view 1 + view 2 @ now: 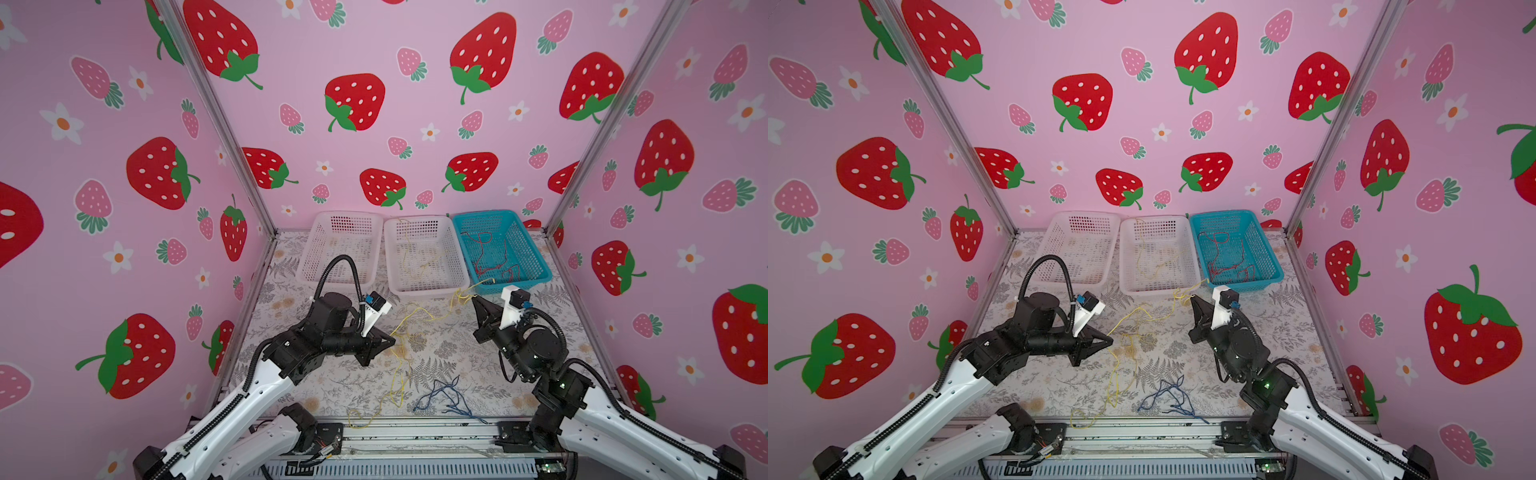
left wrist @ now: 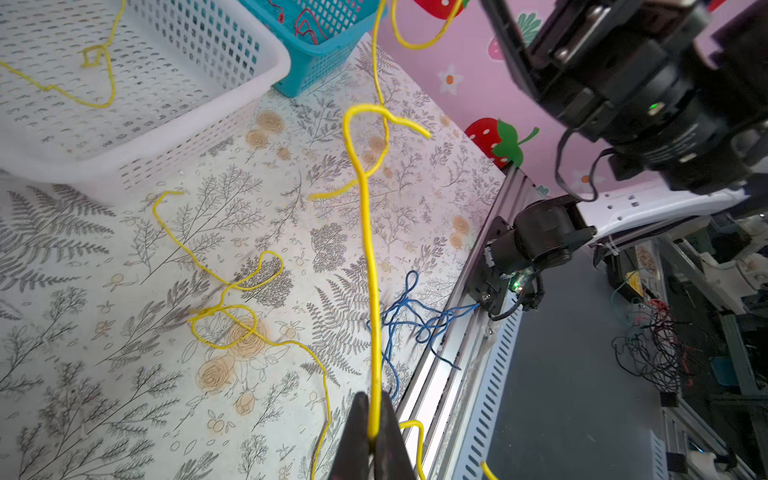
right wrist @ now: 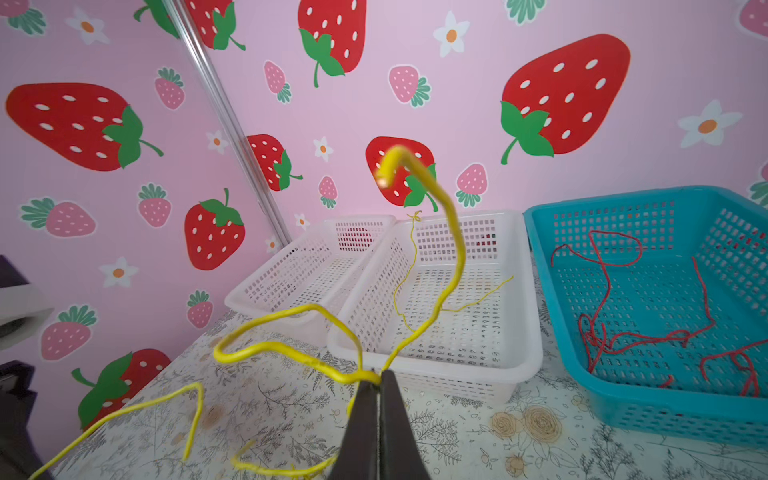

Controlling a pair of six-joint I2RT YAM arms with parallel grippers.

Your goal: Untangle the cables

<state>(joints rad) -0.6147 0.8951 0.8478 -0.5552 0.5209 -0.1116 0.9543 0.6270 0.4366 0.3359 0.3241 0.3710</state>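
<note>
A yellow cable hangs slack between my two grippers above the flowered mat. My left gripper is shut on one stretch of it, seen pinched between the jaws in the left wrist view. My right gripper is shut on the yellow cable near the middle basket's front, and a free end curls up past its tips. More yellow strands trail over the mat to its front edge. A dark blue cable lies bunched near the front. Red cables lie in the teal basket.
Three baskets stand in a row at the back: a white basket on the left, a middle white basket holding a thin yellow cable, and the teal basket. An aluminium rail runs along the front.
</note>
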